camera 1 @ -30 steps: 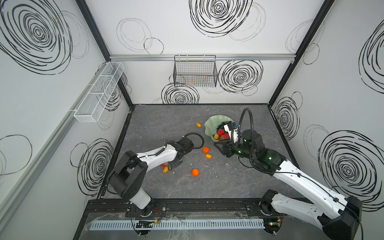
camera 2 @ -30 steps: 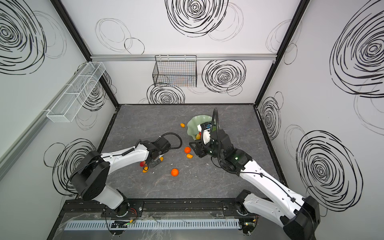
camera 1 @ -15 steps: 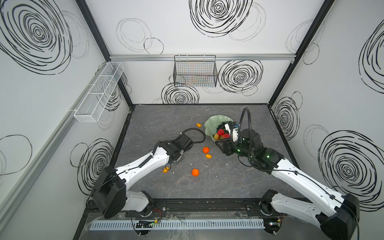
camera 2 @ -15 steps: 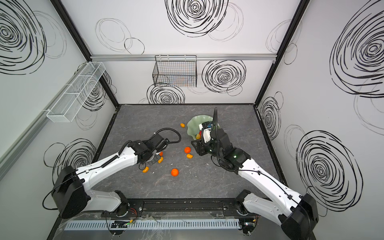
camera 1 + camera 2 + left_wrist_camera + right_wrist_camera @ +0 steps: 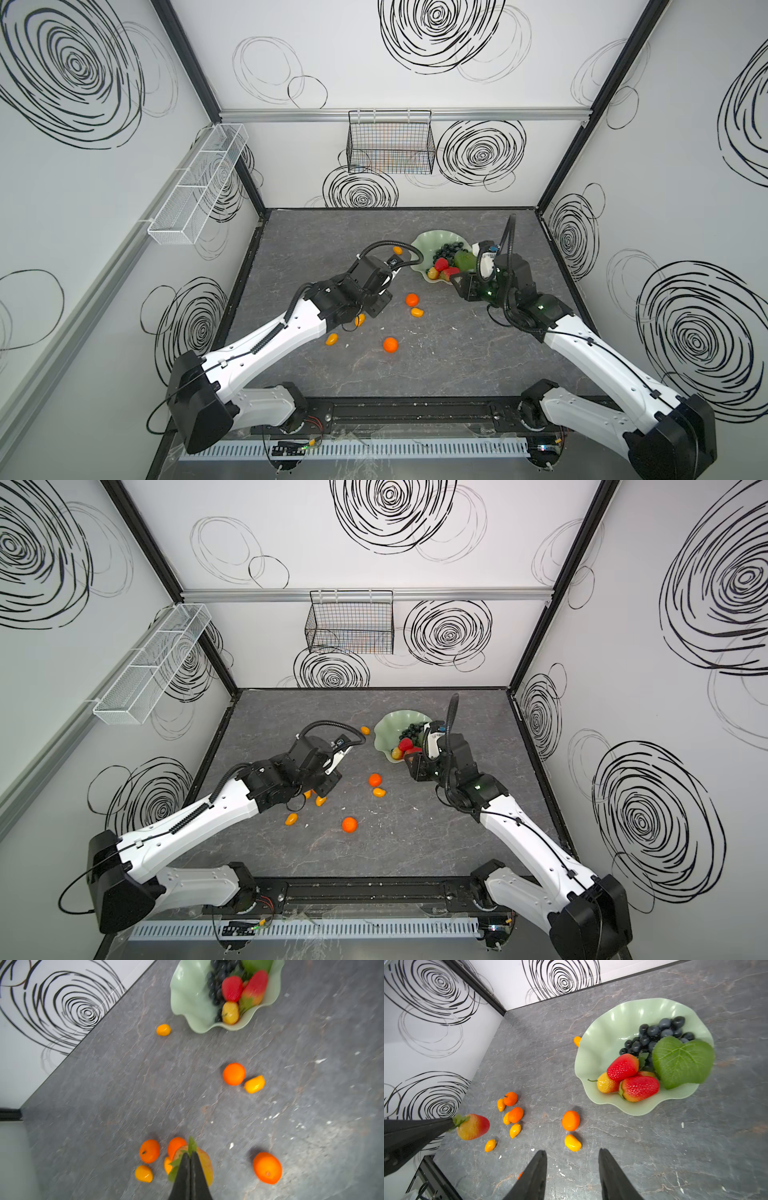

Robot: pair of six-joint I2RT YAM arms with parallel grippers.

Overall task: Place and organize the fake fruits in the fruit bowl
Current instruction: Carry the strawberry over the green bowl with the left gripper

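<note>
Looking at the table (image 5: 457, 353), the job seems about partly done. The green bowl (image 5: 608, 1028) sits on the far right side. It already holds the dark grapes (image 5: 654, 1034), their big leaf (image 5: 681, 1061) and a few strawberries (image 5: 623, 1067) piled at its near edge. One more strawberry (image 5: 473, 1127) is on its way, I think. The left gripper (image 5: 190, 1154) is pinched tight on its green top, and it hangs over the middle of the table, left of the bowl and well apart from it. Many small fruits are left to pick up. A round tangerine (image 5: 412, 299) and a yellow kumquat (image 5: 417, 312) lie just beside each other, near the bowl. Another tangerine (image 5: 390, 344) sits alone, closer to the near edge. A little heap of tangerines and kumquats (image 5: 510, 1113) lies under the left gripper. One lone kumquat (image 5: 397, 250) rests just beside the far left rim of the bowl. The left arm (image 5: 266, 345) stretches in from the near left corner, with its tips aimed toward the bowl. The right arm (image 5: 590, 345) comes in from the near right corner and bends over. The right gripper (image 5: 572, 1152) hangs just on the near side of the bowl, tipped down at the table. Its two fingers are partly spread with nothing between them.
</note>
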